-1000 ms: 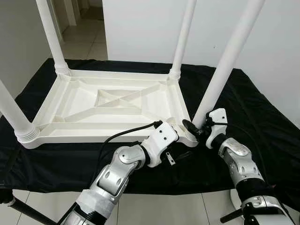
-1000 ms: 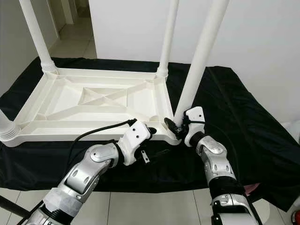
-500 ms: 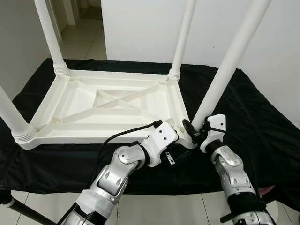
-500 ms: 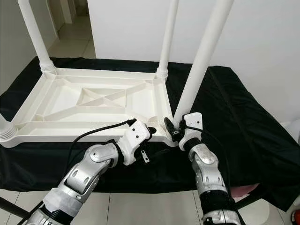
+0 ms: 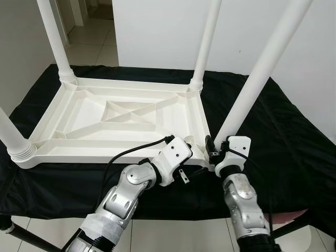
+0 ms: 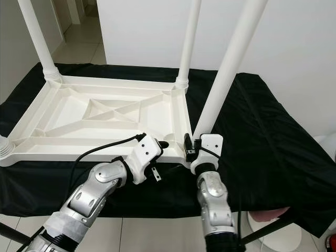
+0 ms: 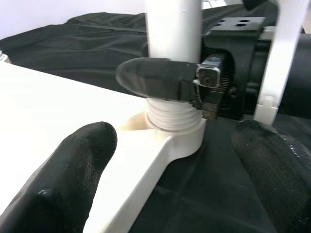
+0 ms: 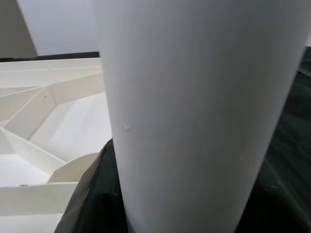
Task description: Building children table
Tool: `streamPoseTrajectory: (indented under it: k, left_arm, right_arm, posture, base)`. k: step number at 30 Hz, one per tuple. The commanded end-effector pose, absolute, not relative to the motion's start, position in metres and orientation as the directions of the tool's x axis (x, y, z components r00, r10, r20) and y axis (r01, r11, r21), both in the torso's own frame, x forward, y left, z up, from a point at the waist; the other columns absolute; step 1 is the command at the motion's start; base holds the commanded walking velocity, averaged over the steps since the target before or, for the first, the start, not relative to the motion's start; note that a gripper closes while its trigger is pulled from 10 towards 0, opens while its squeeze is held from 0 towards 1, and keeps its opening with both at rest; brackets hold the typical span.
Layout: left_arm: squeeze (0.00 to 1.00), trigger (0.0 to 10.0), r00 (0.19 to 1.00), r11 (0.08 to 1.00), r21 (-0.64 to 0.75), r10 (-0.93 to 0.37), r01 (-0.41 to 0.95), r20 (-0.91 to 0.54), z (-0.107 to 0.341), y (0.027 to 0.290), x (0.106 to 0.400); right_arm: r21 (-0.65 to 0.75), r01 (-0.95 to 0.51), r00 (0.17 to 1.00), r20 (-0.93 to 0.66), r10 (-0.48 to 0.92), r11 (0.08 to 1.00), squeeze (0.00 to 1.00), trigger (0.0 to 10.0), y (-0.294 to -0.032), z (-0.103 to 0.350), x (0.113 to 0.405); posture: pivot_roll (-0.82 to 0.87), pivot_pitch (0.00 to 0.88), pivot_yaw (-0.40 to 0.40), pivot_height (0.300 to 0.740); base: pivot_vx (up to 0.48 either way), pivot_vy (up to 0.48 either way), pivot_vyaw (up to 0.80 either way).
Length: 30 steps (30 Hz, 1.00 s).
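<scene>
- Here, one white plastic children's table top (image 5: 121, 118), upside down on a black cloth (image 5: 273, 131), ribbed underside up with a crossed brace at its middle.
- Four white round table legs, all pointing up from the corners: far-left leg (image 5: 52, 37) at 11 o'clock, far-right leg (image 5: 206, 42) at 1 o'clock, near-left leg (image 5: 11, 134) at 9 o'clock, near-right leg (image 5: 257, 79) at 4 o'clock of the top.
- Near-right leg: leans to the right as it rises; its ribbed threaded end (image 7: 170, 116) sits in the round corner socket (image 7: 182, 138) of the top.
- Right gripper (image 5: 212, 148): at the foot of the near-right leg, just above the socket; black fingers pinching the leg from both sides, one finger (image 7: 155, 77) pressed across its front. In the right wrist view the white leg stands right before the camera, dark finger edges beside it.
- Left gripper (image 7: 175, 179): at the near-right corner of the top, 9 o'clock of the socket; its two black fingers (image 7: 73, 170) spread wide, one over the white edge of the top, the other over the cloth, nothing between them.
- Black cable (image 5: 131, 152): runs along the left arm to its white wrist housing.
- Pale tiled floor (image 5: 173, 233): below the cloth's near edge.
- White wall (image 5: 157, 31): behind the table.
</scene>
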<state>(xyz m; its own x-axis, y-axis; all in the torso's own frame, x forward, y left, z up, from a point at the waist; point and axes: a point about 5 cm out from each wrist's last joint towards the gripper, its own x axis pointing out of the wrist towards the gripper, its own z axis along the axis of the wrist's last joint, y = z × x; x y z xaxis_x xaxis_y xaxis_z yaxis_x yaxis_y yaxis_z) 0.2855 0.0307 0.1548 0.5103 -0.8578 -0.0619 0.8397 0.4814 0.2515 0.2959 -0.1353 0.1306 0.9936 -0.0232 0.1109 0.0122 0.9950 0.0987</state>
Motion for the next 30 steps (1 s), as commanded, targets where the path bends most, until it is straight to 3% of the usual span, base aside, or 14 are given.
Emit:
streamPoseTrajectory:
  k: [1,6,7,14,23,24,25,30]
  left_arm:
    - [0.00,10.0,0.562,0.540,0.240,-0.826,0.807,-0.032,0.155,0.035,0.289]
    - [0.00,10.0,0.543,0.526,0.193,-0.839,0.828,-0.045,0.152,0.034,0.288]
    - [0.00,10.0,0.542,0.524,0.192,-0.839,0.830,-0.051,0.151,0.034,0.287]
    - [0.00,10.0,0.506,0.501,0.152,-0.863,0.852,0.009,0.156,0.033,0.283]
    - [0.00,10.0,0.494,0.498,0.125,-0.867,0.858,0.068,0.162,0.034,0.281]
    - [0.00,10.0,0.500,0.504,0.132,-0.864,0.853,0.064,0.162,0.034,0.281]
    - [0.00,10.0,0.506,0.509,0.140,-0.860,0.849,0.060,0.161,0.034,0.282]
    - [0.00,10.0,0.505,0.505,0.154,-0.862,0.849,0.041,0.159,0.037,0.281]
  right_arm:
    - [0.143,0.055,0.998,-0.019,-0.053,0.988,0.00,10.0,-0.129,0.106,0.289]
    - [0.154,0.055,0.998,-0.016,-0.053,0.987,0.00,10.0,-0.126,0.108,0.287]
    - [0.168,0.055,0.998,-0.017,-0.053,0.984,1.00,10.0,-0.126,0.109,0.286]
    - [0.191,0.043,0.999,0.013,-0.046,0.981,1.00,10.0,-0.127,0.114,0.286]
    - [0.122,-0.044,0.995,0.096,0.033,0.992,1.00,10.0,-0.145,0.126,0.291]
    - [0.098,-0.079,0.992,0.110,0.068,0.992,0.23,10.0,-0.149,0.129,0.291]
    - [0.078,-0.107,0.988,0.121,0.097,0.991,0.00,10.0,-0.153,0.131,0.290]
    - [0.065,-0.197,0.972,0.142,0.187,0.978,0.00,10.0,-0.161,0.135,0.290]
  posture:
    - [0.04,0.032,-0.038,0.740]
    - [0.04,0.028,-0.037,0.740]
    - [0.04,0.026,-0.037,0.740]
    - [0.04,0.018,-0.042,0.740]
    - [0.03,0.024,-0.056,0.740]
    - [0.03,0.024,-0.056,0.740]
    - [0.03,0.024,-0.059,0.740]
    - [0.03,0.022,-0.059,0.740]
  base:
    - [0.000,0.000,0.00]
    - [0.000,0.000,0.00]
    - [0.000,0.000,0.00]
    - [0.000,0.000,0.00]
    - [0.000,0.000,0.00]
    - [0.000,0.000,0.00]
    - [0.000,0.000,0.00]
    - [0.000,0.000,0.00]
